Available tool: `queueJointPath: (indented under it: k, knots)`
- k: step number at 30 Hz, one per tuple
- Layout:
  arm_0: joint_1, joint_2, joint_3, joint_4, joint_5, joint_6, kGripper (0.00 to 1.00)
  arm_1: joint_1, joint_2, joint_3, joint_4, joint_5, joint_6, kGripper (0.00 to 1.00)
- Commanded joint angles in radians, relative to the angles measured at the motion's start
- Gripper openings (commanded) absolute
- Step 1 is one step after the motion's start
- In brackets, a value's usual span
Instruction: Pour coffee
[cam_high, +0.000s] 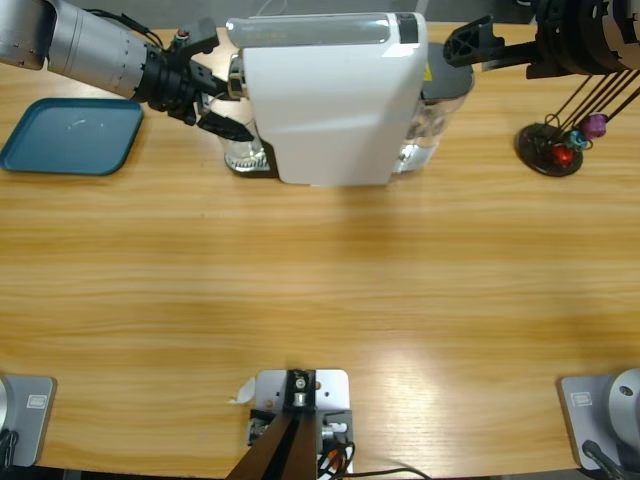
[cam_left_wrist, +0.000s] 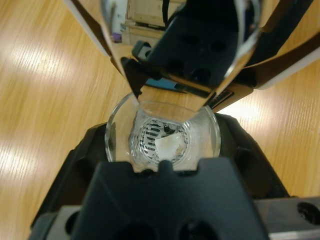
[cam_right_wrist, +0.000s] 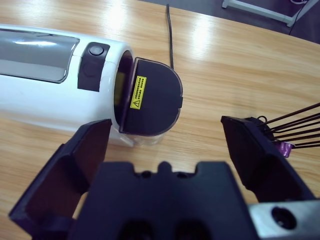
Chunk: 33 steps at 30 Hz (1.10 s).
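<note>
On the tabletop (cam_high: 320, 300) we see a blue tray (cam_high: 70, 135) at far left. Beside it our left gripper (cam_high: 225, 105) has its jaws closed around a clear glass (cam_left_wrist: 162, 137) standing under the spout of the white machine (cam_high: 335, 100). We cannot make out any coffee in the glass. Further right, our right gripper (cam_right_wrist: 167, 150) hovers above the machine's rear tank lid (cam_right_wrist: 150, 97), jaws wide and holding nothing. A black stand (cam_high: 550, 145) sits at far right.
</note>
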Motion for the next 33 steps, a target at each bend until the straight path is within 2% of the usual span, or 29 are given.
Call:
queueJointPath:
  k: [1, 18, 23, 25, 27, 29, 31, 33]
  knots:
    - [-0.018, 0.048, 0.034, 0.017, -0.025, -0.002, 0.987, -0.011, 0.036, 0.023, -0.004, 0.020, -0.017, 1.000]
    - [0.013, -0.046, 0.077, 0.018, -0.013, -0.015, 0.991, -0.011, 0.014, 0.017, 0.018, 0.014, -0.017, 1.000]
    - [0.056, -0.122, 0.116, 0.018, 0.028, -0.021, 0.991, -0.011, 0.009, 0.012, 0.040, 0.024, -0.017, 1.000]
    - [0.076, -0.170, 0.132, 0.030, 0.066, -0.021, 0.991, -0.012, 0.044, -0.076, 0.171, 0.081, -0.029, 1.000]
    - [0.086, -0.224, 0.151, 0.055, 0.107, -0.030, 0.991, -0.034, 0.103, -0.230, 0.399, 0.120, -0.037, 1.000]
    - [0.087, -0.270, 0.172, 0.079, 0.138, -0.087, 0.991, -0.062, 0.151, -0.406, 0.614, 0.119, -0.080, 0.996]
    - [0.086, -0.311, 0.192, 0.117, 0.147, -0.165, 0.991, -0.096, 0.142, -0.527, 0.709, 0.158, -0.107, 0.992]
    - [0.081, -0.360, 0.228, 0.137, 0.163, -0.226, 0.991, -0.136, 0.121, -0.592, 0.708, 0.191, -0.131, 1.000]
